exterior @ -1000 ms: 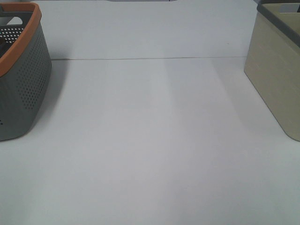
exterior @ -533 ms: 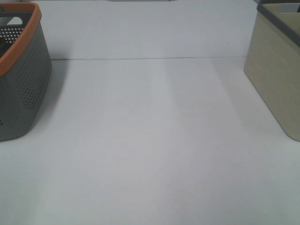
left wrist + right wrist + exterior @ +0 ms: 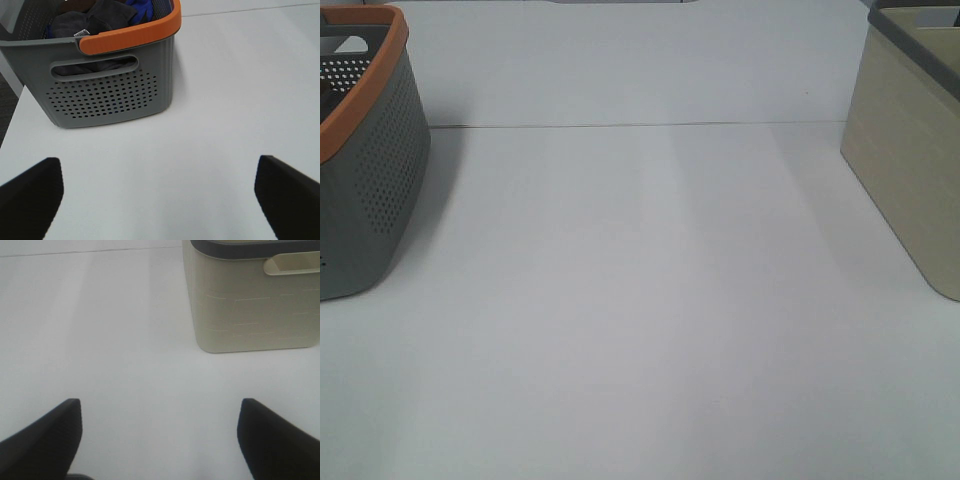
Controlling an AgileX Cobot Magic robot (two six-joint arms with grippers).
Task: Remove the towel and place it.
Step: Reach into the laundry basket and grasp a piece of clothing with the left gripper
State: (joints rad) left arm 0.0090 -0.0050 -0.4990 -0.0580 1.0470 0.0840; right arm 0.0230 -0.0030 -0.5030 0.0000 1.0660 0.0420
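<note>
As the left wrist camera looks down on it, the towel (image 3: 95,20) lies bunched inside a grey perforated basket (image 3: 110,95) with an orange rim (image 3: 135,31). The dark charcoal folds are heaped up to rim height. A small pale tag (image 3: 81,33) shows at the cloth's edge just behind the rim, and more dark cloth is visible through the basket's handle slot (image 3: 95,66). Something bright blue (image 3: 144,6) sits against the towel at the far side of the basket.

The left fingers (image 3: 30,200) are spread wide with nothing between them. They hover over the white counter (image 3: 640,300), facing the slotted wall of the basket and clear of it.

The right fingers (image 3: 45,440) are likewise parted and grasp nothing. They point toward a beige bin (image 3: 250,305) with a dark grey rim (image 3: 235,247) and a moulded handle (image 3: 295,263).

From the high camera, the basket stands at the counter's left edge and the bin at its right edge, well apart. A thin seam (image 3: 640,125) runs across the counter between them.
</note>
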